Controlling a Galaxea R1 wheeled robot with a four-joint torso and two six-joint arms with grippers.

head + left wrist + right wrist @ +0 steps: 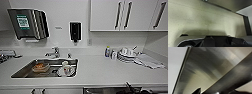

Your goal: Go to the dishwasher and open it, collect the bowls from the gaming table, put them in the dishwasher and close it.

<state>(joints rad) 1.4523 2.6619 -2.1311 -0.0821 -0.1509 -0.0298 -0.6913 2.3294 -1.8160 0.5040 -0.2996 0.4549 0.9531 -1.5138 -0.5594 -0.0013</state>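
Observation:
The dishwasher (110, 89) shows as a silver-grey strip under the counter's front edge, low and right of centre in the head view. A dark part of my right arm (130, 88) reaches in over that strip. In the right wrist view the dishwasher's brushed metal front (209, 69) is very close, with a metal bar (233, 78) running slantwise across it. The left wrist view looks down on a pale speckled floor (200, 18). The bowls and the gaming table are out of view.
A white counter (105, 71) spans the head view, holding a steel sink (27, 72) with dishes in it, and a tap (53, 53). Stacked plates and cups (126, 55) and bottles (108, 51) stand at the right. Above hang white cabinets (125, 15), a soap dispenser (75, 31) and a towel dispenser (27, 23).

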